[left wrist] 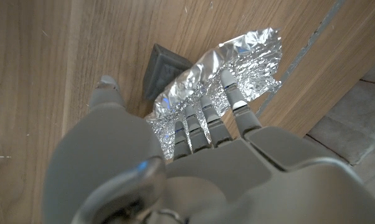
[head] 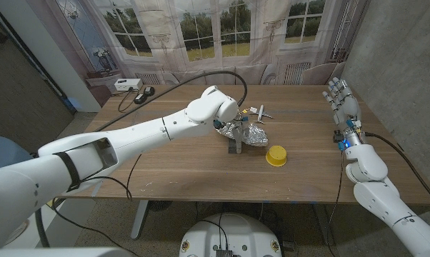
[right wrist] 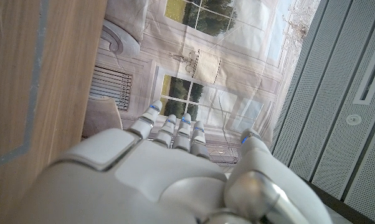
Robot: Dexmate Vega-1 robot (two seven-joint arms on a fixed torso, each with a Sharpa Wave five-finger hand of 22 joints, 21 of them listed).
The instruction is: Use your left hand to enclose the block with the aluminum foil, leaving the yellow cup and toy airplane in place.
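Observation:
A crumpled sheet of aluminum foil (head: 252, 132) lies at the table's middle, draped over part of a dark grey block (head: 238, 148) whose near end sticks out. In the left wrist view the foil (left wrist: 253, 56) covers one side of the block (left wrist: 164, 70). My left hand (head: 226, 118) reaches over them; its fingers (left wrist: 203, 118) press down on the foil while the thumb stands apart over bare wood. The yellow cup (head: 276, 155) sits just right of the block. The toy airplane (head: 261, 112) lies behind the foil. My right hand (head: 343, 103) stands raised at the right edge, fingers spread, holding nothing.
A white box (head: 126, 84) and a black object (head: 142, 93) with a cable sit at the back left of the wooden table (head: 186, 168). A painted window backdrop hangs behind the table, and a grey wall stands on the right.

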